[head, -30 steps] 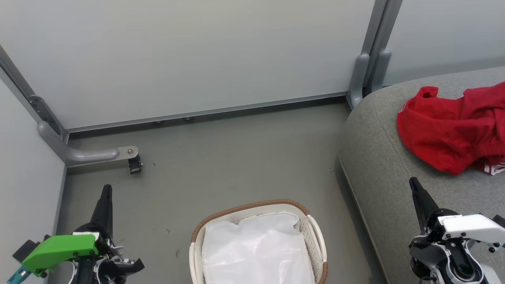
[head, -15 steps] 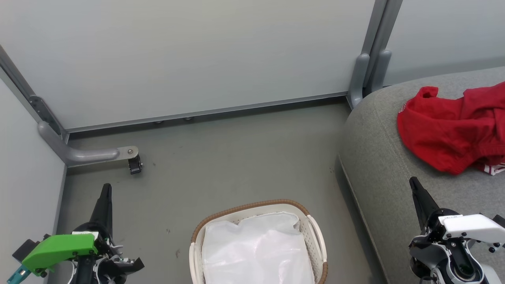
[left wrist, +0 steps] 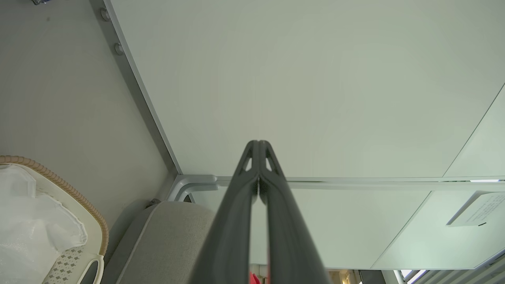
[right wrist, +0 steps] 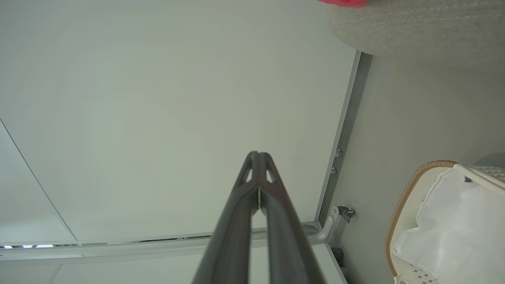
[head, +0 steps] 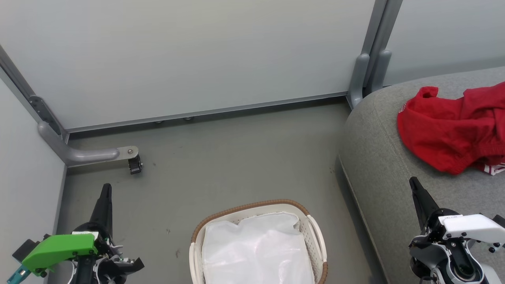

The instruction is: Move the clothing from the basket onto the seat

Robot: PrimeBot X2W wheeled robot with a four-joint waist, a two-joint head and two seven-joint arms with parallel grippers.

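Grey floor (head: 236, 157), nothing changed lately: clothing (head: 449, 134) on the seat (head: 378, 165), basket (head: 252, 205) holds only liner (head: 256, 248). We see left gripper (head: 106, 188), right gripper (head: 413, 182) fingers closed, empty; task looks done.

Red clothing (head: 446, 134) crumpled on seat (head: 378, 165); basket (head: 252, 205) alongside.

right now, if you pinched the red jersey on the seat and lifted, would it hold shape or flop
Probably floppy: the red jersey lies crumpled in soft folds on the grey seat, so it would likely drape. It looks thin, so likely light. A push would probably bunch it.
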